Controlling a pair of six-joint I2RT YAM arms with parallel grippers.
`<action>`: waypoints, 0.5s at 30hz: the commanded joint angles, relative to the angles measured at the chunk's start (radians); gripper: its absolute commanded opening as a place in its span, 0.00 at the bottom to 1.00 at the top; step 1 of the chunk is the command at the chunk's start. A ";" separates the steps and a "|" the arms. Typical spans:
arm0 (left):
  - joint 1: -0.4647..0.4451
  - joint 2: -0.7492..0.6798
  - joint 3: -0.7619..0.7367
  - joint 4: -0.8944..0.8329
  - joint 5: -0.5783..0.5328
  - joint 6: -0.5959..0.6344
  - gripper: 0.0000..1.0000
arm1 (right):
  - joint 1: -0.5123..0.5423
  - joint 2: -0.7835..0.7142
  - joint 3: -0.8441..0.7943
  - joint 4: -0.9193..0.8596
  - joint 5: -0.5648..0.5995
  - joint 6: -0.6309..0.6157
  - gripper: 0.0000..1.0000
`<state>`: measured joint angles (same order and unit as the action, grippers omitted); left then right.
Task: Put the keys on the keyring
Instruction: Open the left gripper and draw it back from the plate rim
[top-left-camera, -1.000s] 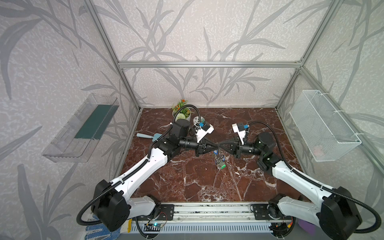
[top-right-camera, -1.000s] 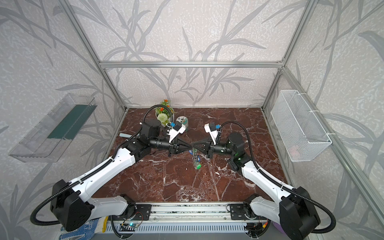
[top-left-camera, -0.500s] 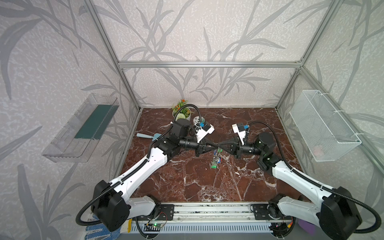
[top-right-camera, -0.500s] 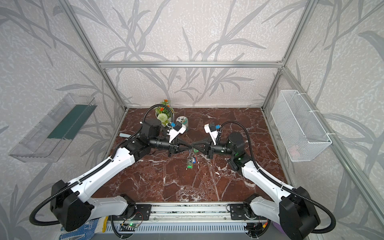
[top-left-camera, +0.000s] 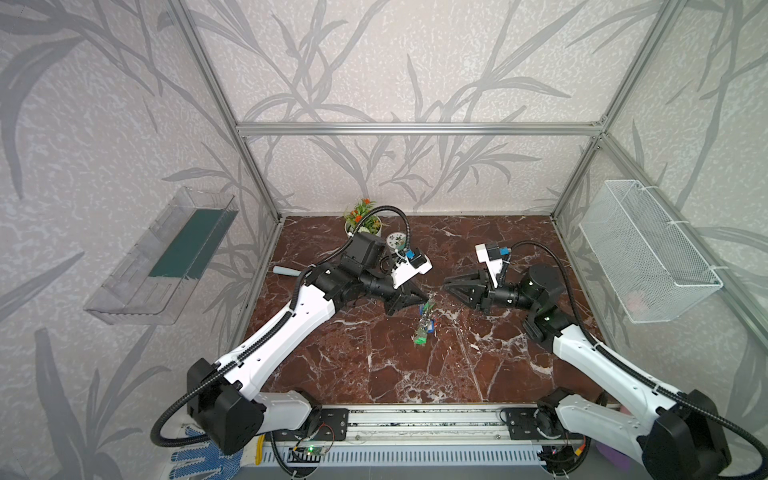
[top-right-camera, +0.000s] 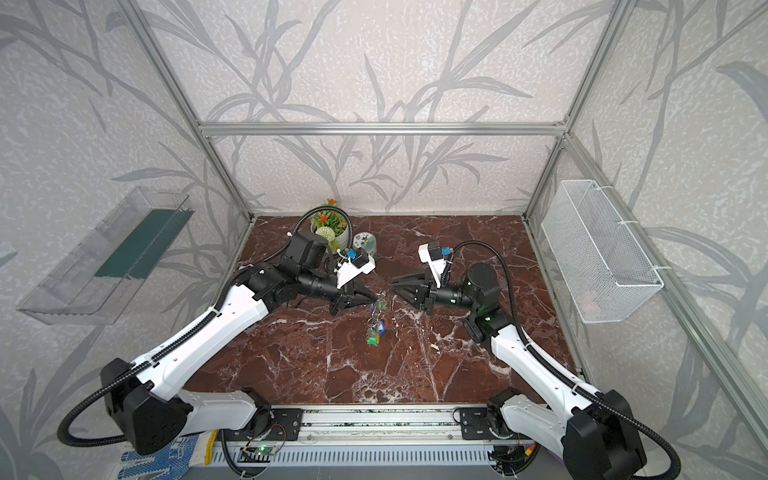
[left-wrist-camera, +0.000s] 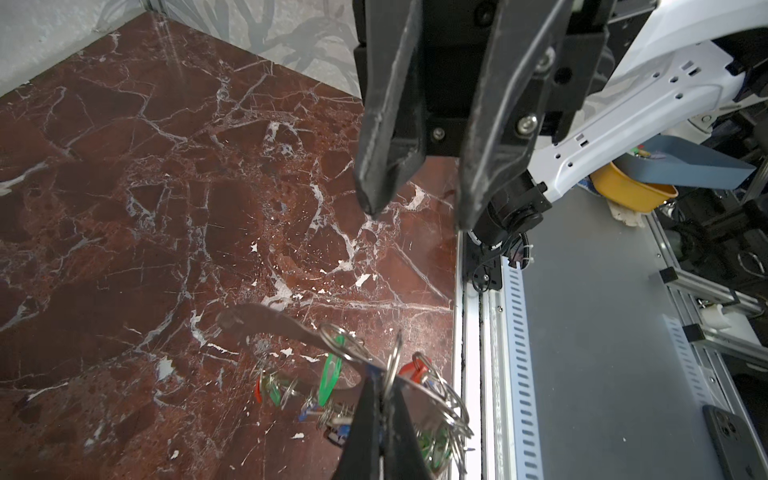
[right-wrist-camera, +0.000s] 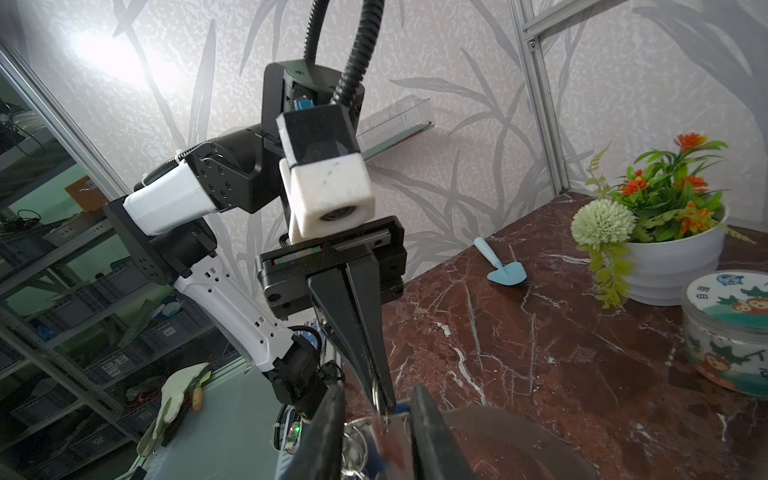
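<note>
Left gripper (top-right-camera: 376, 296) pinched keyring (left-wrist-camera: 257, 318) rim, holding it aloft so keys (top-right-camera: 373, 338) hung free at 6 o'clock; right gripper (left-wrist-camera: 417, 216) at 3 o'clock, jaws spread, holding nothing

Robot lab cell: aluminium frame (top-left-camera: 415, 129), parts shelving (right-wrist-camera: 54, 303) beyond it
</note>
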<state>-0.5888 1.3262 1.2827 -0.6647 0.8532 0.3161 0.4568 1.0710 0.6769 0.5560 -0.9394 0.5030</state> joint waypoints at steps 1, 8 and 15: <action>-0.006 0.016 0.088 -0.109 0.005 0.114 0.00 | 0.011 -0.020 0.054 -0.123 0.019 -0.094 0.29; -0.017 0.100 0.226 -0.256 -0.024 0.177 0.00 | 0.052 0.015 0.069 -0.139 0.021 -0.116 0.31; -0.032 0.165 0.323 -0.342 -0.037 0.202 0.00 | 0.059 0.054 0.085 -0.124 0.010 -0.116 0.31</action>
<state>-0.6132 1.4872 1.5448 -0.9512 0.7967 0.4648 0.5110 1.1133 0.7235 0.4213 -0.9173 0.3992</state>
